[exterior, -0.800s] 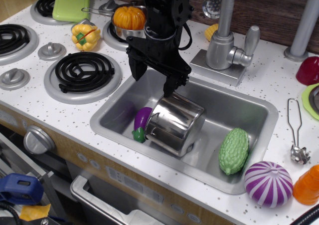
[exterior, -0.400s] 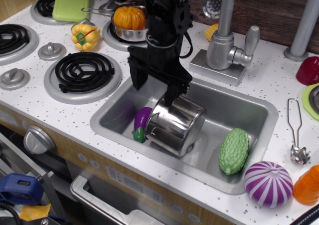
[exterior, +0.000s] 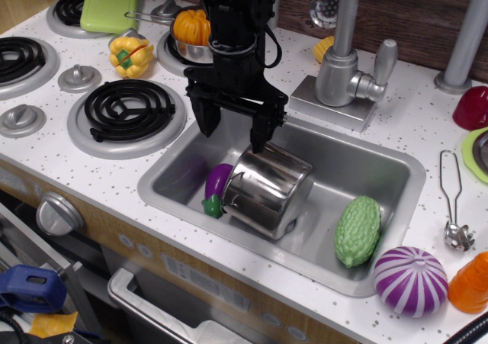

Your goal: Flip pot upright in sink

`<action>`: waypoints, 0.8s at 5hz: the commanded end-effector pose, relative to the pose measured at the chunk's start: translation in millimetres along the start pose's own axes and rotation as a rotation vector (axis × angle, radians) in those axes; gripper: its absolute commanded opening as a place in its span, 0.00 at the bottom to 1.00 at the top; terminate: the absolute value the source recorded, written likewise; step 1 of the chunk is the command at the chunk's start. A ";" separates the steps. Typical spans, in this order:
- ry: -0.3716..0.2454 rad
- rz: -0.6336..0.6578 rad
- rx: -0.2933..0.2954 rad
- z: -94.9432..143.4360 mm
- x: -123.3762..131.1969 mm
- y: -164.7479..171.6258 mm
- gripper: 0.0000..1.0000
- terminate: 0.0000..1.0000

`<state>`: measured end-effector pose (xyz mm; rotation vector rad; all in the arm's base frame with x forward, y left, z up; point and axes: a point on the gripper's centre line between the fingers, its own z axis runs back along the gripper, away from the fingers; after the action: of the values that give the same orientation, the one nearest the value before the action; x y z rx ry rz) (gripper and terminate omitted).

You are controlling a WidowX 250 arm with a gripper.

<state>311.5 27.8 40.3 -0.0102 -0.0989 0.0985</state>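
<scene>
The shiny steel pot [exterior: 268, 189] lies tilted on its side in the middle of the sink [exterior: 381, 168], its mouth facing the front left. My black gripper [exterior: 232, 134] hangs open just above the pot's back left edge. Its right fingertip [exterior: 258, 142] is at the pot's upper rim and its left fingertip [exterior: 206, 124] is over the sink's back left edge. The gripper holds nothing.
A purple eggplant [exterior: 218, 187] lies against the pot's left side. A green bumpy gourd [exterior: 357, 230] lies at the sink's right. The faucet [exterior: 345, 62] stands behind the sink. A small pot with an orange pumpkin [exterior: 191, 31] sits behind my arm. A purple striped onion [exterior: 410, 281] sits at the front right.
The gripper has turned but barely shifted above the pot, staying open. The pot, eggplant and gourd have not moved.
</scene>
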 end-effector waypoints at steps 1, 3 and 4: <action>-0.086 0.053 -0.116 -0.5 8.9 5.3 1.00 0.00; -0.121 0.090 -0.239 -19.0 21.7 11.3 1.00 0.00; -0.101 0.120 -0.334 -25.5 27.2 12.0 1.00 0.00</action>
<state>333.6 34.6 3.3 -0.4226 -0.1551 0.2524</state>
